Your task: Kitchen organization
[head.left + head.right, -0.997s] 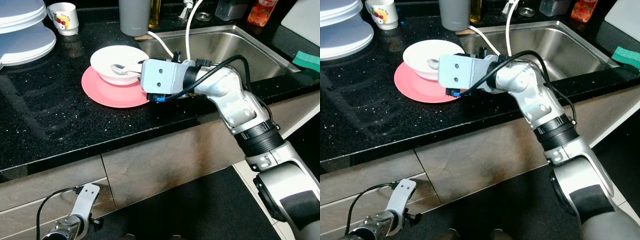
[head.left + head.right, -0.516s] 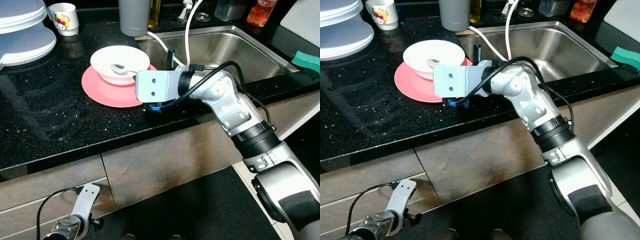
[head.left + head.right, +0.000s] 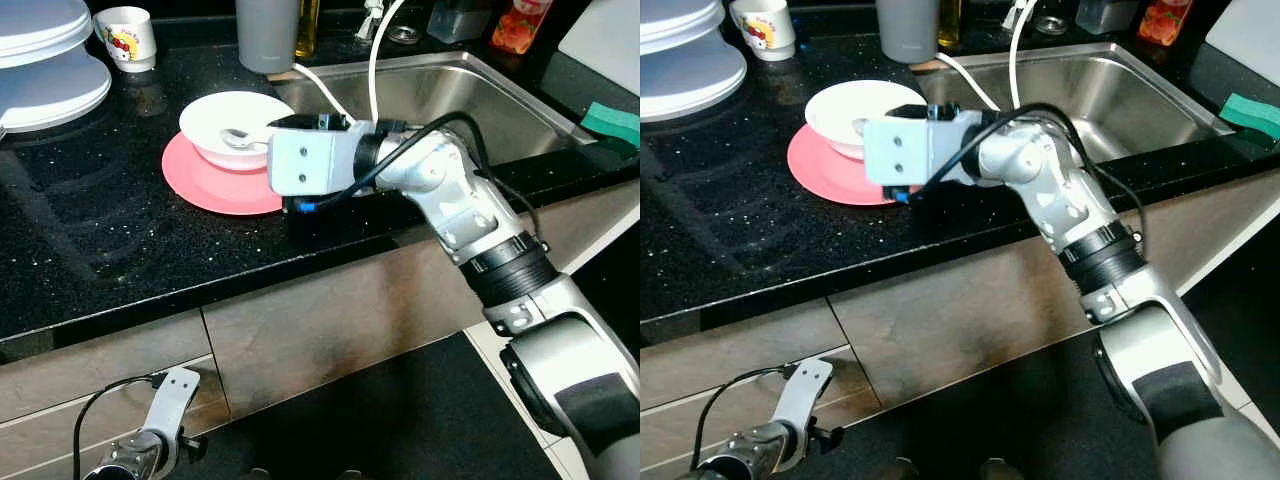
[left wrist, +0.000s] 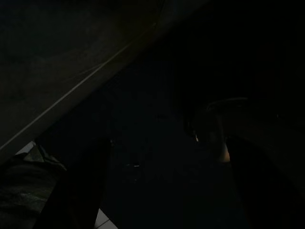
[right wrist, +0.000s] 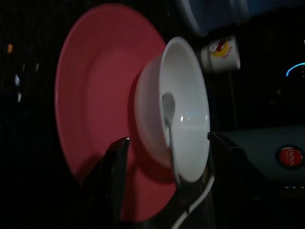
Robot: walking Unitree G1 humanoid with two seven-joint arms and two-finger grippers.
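Note:
A white bowl (image 3: 235,118) holding a metal spoon (image 3: 238,137) stands on a pink plate (image 3: 205,182) on the black counter (image 3: 90,240). My right gripper (image 5: 167,150) is open, and its two black fingers straddle the bowl's near rim without touching it. From the head its grey wrist block (image 3: 308,164) hangs over the plate's right edge and hides part of it. My left gripper (image 3: 135,455) hangs idle low beside the drawer fronts. Its dark fingers (image 4: 78,191) stand apart.
A steel sink (image 3: 480,90) lies right of the plate, with white cables (image 3: 375,55) running into it. A grey cup (image 3: 266,32), a cartoon mug (image 3: 128,36) and stacked white dishes (image 3: 45,80) stand at the back. A green sponge (image 3: 615,120) sits far right.
My right wrist dipped toward the counter's front edge half a second ago. It has since stayed in about the same place, with its fingers now at the bowl's rim. Bowl and plate have not moved.

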